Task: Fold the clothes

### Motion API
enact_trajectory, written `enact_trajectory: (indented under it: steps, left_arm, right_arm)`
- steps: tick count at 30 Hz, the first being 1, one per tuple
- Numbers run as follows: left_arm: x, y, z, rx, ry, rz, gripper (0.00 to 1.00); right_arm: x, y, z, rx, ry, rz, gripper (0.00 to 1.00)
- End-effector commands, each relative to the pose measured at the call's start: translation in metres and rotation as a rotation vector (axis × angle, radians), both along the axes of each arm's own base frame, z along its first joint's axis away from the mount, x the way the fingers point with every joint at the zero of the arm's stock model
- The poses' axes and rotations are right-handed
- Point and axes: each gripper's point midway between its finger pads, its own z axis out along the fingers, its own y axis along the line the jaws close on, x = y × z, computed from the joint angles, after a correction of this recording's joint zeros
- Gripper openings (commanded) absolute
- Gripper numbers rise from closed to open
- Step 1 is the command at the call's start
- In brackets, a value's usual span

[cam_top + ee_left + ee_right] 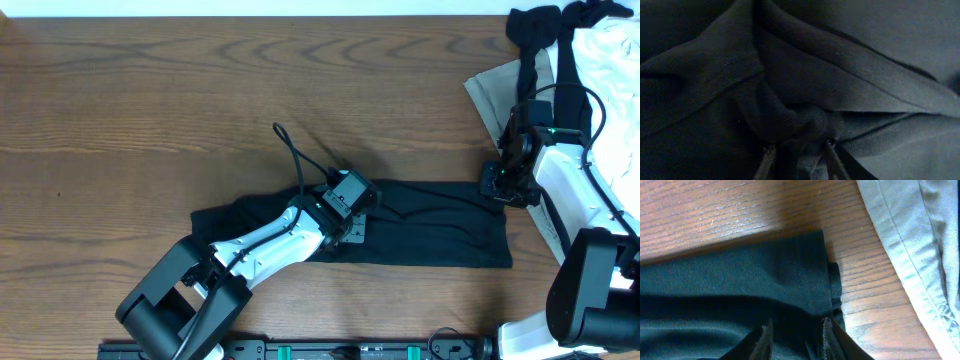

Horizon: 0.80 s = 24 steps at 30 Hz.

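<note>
The black T-shirt (430, 225) lies folded into a long band across the middle of the table. My left gripper (347, 200) presses down on its middle. In the left wrist view a bunched knot of the T-shirt (790, 120) sits at the tips of my left gripper (799, 151), whose fingers stand apart. At the band's right end my right gripper (497, 182) hangs over the upper corner. The right wrist view shows the right gripper (796, 329) open, with the T-shirt (740, 275) flat under it.
A beige garment (495, 95) lies at the back right, close to the shirt's right edge, and shows as a pale hem (905, 240) in the right wrist view. A white garment (610, 70) and dark clothing (540, 25) are piled in the far right corner.
</note>
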Motion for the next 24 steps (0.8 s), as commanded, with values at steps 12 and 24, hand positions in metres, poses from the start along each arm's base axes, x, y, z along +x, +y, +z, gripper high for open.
enact_trajectory:
  steps: [12, 24]
  left_arm:
    - [-0.013, 0.034, 0.029, 0.100, -0.031, -0.135, 0.59]
    - [0.000, 0.034, 0.124, -0.060, -0.272, -0.138, 0.81]
  right_arm:
    - [-0.008, -0.010, 0.000, 0.175, -0.001, -0.106, 0.61]
    - [-0.043, -0.008, -0.044, 0.240, 0.036, -0.143, 0.65]
